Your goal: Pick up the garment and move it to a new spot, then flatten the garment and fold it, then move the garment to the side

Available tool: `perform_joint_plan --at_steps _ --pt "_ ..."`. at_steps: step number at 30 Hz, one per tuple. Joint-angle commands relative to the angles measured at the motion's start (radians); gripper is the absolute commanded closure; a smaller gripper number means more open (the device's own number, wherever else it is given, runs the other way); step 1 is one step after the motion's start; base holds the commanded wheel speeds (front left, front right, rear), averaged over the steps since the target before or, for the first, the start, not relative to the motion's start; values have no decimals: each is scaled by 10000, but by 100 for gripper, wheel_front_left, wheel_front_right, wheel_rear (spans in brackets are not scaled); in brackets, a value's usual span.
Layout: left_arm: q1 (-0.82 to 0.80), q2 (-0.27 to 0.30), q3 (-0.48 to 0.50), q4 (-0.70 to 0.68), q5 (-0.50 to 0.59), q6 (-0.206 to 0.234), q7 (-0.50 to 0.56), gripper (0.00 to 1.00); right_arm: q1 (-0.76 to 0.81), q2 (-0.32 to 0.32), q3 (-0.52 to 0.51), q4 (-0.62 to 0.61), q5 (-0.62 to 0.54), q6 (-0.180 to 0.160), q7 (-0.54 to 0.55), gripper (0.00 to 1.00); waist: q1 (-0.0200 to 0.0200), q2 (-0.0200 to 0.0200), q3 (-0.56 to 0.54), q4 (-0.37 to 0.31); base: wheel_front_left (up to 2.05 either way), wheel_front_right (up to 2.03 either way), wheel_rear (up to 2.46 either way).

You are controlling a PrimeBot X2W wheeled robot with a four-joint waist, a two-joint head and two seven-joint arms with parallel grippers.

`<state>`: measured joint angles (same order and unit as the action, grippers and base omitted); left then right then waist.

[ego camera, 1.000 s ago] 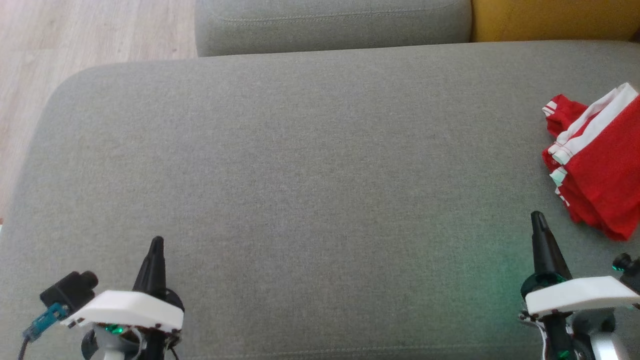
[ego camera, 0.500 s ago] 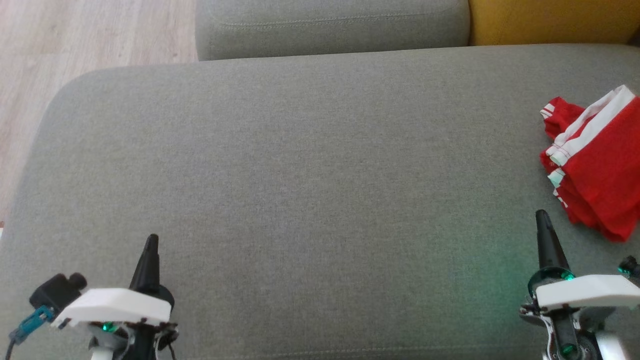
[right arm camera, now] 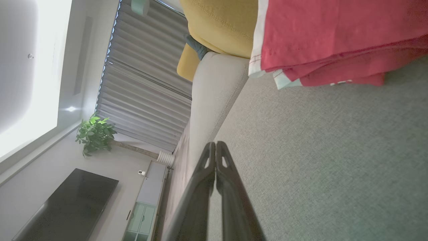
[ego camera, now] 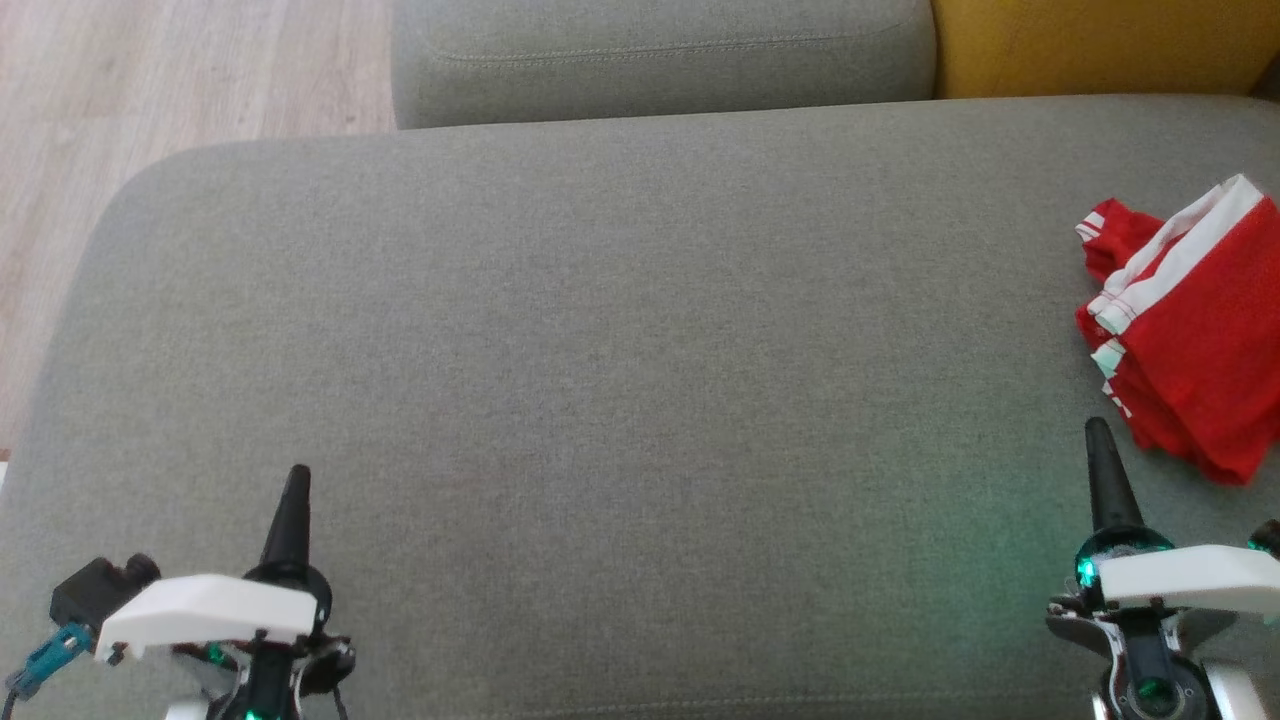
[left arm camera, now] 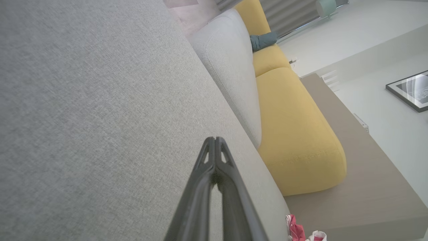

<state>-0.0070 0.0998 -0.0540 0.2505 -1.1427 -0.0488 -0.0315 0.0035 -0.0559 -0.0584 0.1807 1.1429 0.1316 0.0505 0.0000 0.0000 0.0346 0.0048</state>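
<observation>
both pairs of fingers are pressed together, holding nothing; the left gripper [ego camera: 295, 480] sits low at the left; the right gripper [ego camera: 1097, 432] is just beside the red garment [ego camera: 1195, 340], bunched at the right edge of the grey cushion [ego camera: 640, 350]; it looks light, soft and floppy; best pinched at its white-banded edge.

Before me spreads a grey sofa seat [ego camera: 600, 350]; its grey cushion [ego camera: 660, 50] sits at twelve o'clock, a yellow cushion [ego camera: 1100, 40] at one, pale wood floor [ego camera: 180, 70] at ten.
</observation>
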Motion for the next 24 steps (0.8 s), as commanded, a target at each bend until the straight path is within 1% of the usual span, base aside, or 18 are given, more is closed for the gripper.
perform_joint_plan --at_steps 1,24 --pt "-607 73 326 -283 -301 -116 63 100 -547 -213 94 -253 329 -6 60 100 0 0 -11 -1 0 0 0" --pt "-815 -132 918 -163 -2805 -500 702 100 -838 -218 -49 223 2871 -8 200 100 0 0 -177 -27 0 0 0"
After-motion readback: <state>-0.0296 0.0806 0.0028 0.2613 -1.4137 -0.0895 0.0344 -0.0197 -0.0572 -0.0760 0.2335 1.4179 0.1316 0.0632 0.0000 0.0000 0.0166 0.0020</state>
